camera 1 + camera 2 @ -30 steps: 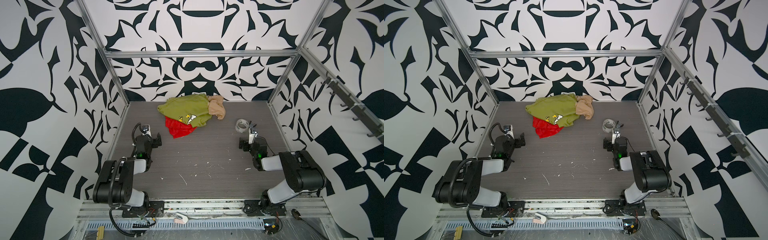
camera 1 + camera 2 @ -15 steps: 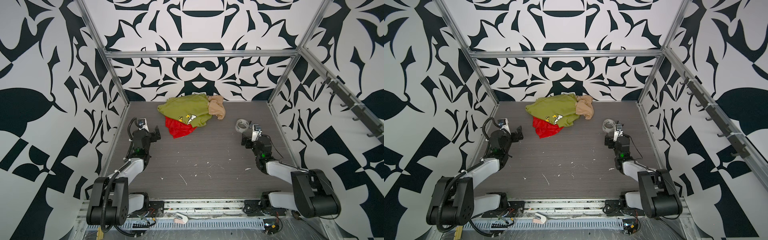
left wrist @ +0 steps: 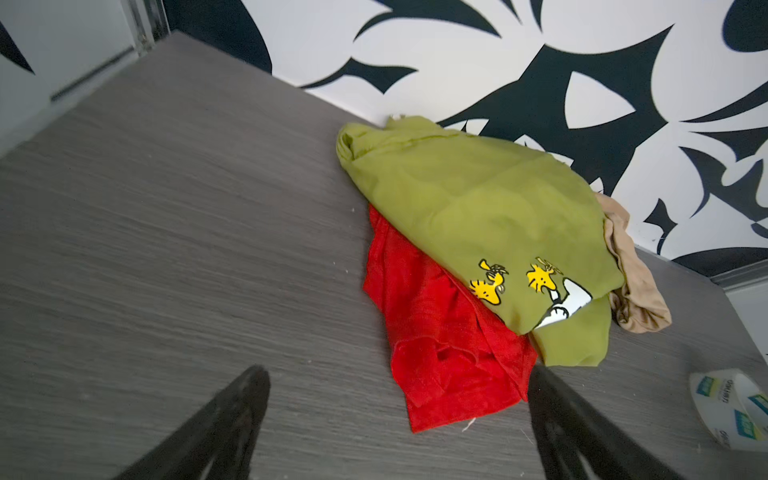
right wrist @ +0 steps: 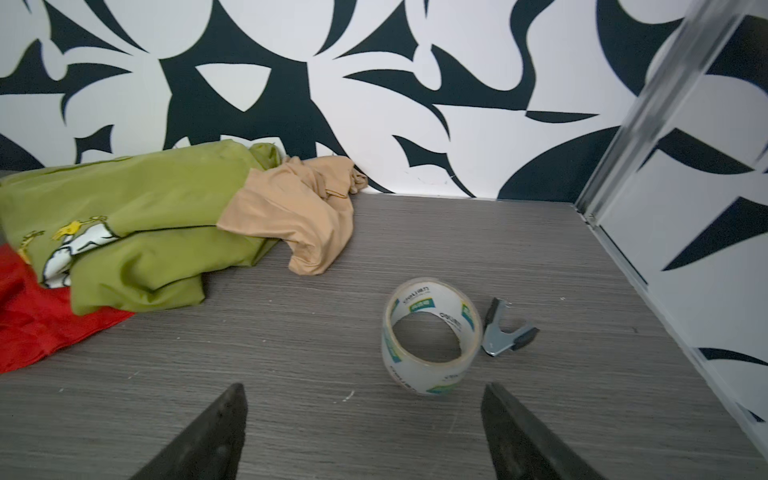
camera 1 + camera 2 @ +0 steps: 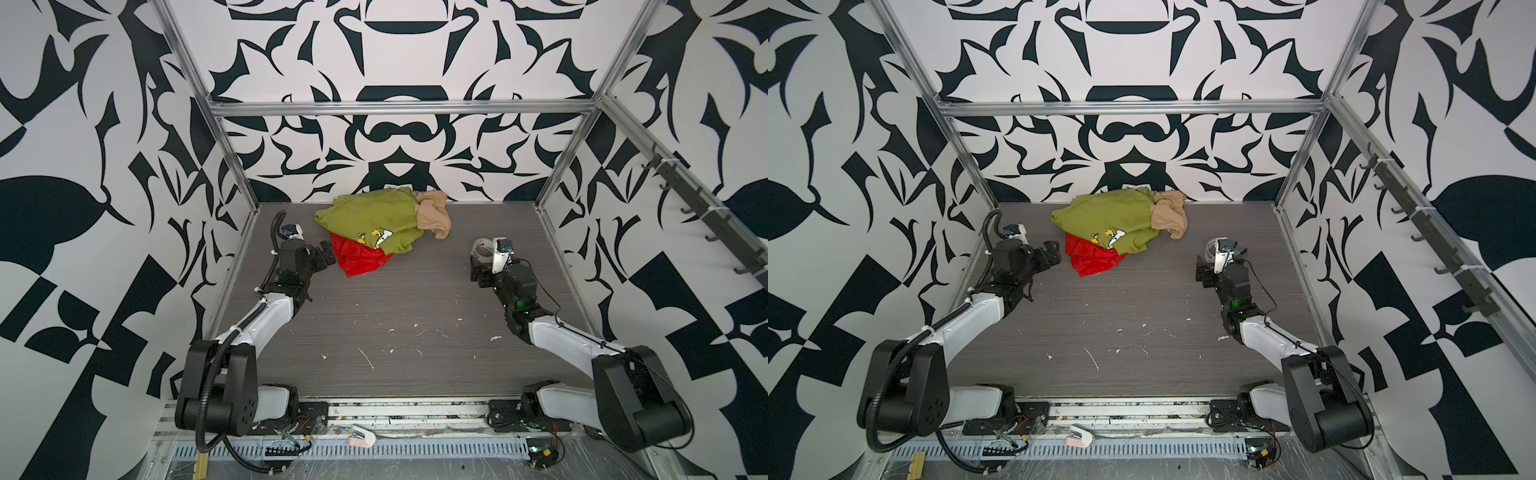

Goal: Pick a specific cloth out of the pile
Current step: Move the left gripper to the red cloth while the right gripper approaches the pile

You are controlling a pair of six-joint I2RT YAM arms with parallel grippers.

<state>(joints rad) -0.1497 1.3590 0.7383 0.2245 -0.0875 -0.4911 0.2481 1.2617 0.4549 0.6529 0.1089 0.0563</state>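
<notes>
In both top views my arms have unfolded toward the far edge of the bench (image 5: 395,324). My left hand (image 5: 326,254), wide and empty, has arrived just beside the red cloth (image 5: 359,259), which sticks out under the green shirt (image 5: 370,216) at the near side of the pile (image 5: 1121,224). I judge a grasp comes next.

My right hand (image 5: 1202,272) has come up near the roll of tape (image 5: 1214,248).

Left wrist view: the shirt's print shows yellow birds and no words.

Right wrist view: my fingers are wide, and the tape's green labels are unreadable.

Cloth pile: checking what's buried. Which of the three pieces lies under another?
The red cloth, poking out from beneath the green shirt; the beige cloth lies at the shirt's other end.
</notes>
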